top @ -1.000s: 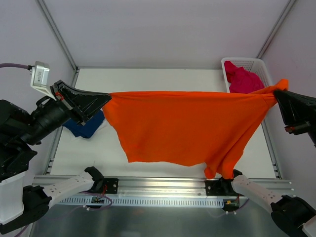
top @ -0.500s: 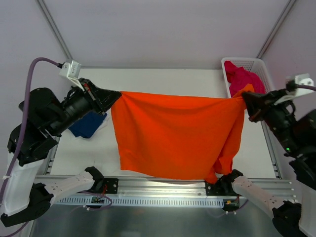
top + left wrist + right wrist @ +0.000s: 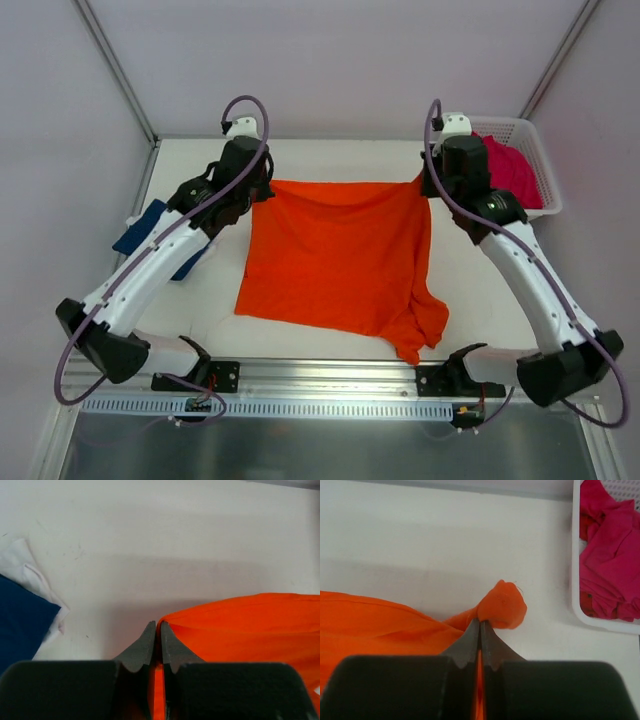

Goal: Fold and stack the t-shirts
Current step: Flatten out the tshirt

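Just changed: the orange t-shirt (image 3: 340, 260), a second ago hanging stretched in the air between the raised arms, is now being swung down toward the table (image 3: 340, 158); both arms have swung in and reach toward the far side.
Meaning for the task: the laying-out is still under way, and no fold has been made yet. Letting go and smoothing would seem to come next.
Orange t-shirt, place: above the middle of the table, its far edge drawn fairly straight between the two grippers. The near right corner is rumpled, close to the near edge.
Left gripper (image 3: 156, 630): fingers pinched tight on the far left corner of the orange cloth.
Right gripper (image 3: 480, 625): fingers closed on the far right corner, with a small knob of cloth bulging past the tips.
Navy t-shirt (image 3: 150, 235): on the left side of the table, under the left arm and apart from the orange one.
Magenta t-shirt (image 3: 510, 170): heaped in the white basket (image 3: 548, 195) at the far right corner.
Surface: a white matte tabletop with faint scuffs.
Room: pale walls, with grey struts rising from the far corners.
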Action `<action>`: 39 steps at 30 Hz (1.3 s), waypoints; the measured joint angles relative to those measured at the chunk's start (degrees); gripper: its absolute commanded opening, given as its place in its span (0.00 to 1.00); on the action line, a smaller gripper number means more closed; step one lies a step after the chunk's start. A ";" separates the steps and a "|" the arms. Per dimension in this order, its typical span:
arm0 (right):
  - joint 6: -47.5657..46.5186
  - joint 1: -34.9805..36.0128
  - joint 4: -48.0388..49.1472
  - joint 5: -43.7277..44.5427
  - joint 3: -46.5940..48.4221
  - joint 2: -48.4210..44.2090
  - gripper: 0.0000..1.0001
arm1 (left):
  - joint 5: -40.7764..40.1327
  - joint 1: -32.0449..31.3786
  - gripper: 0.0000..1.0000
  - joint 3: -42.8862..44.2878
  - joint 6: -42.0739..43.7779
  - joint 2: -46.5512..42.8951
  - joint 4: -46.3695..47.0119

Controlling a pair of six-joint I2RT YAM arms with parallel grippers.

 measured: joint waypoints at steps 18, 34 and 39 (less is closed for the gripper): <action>-0.35 -5.70 8.79 -6.95 42.53 60.28 0.57 | -8.55 17.79 0.43 11.85 -3.56 37.51 14.53; 0.46 -9.81 12.90 -14.03 28.92 48.35 0.77 | -9.92 16.17 0.73 17.16 1.68 37.66 17.51; 0.22 -9.09 12.00 -11.61 22.18 36.79 0.01 | -5.92 9.46 0.00 4.79 -0.09 23.43 20.06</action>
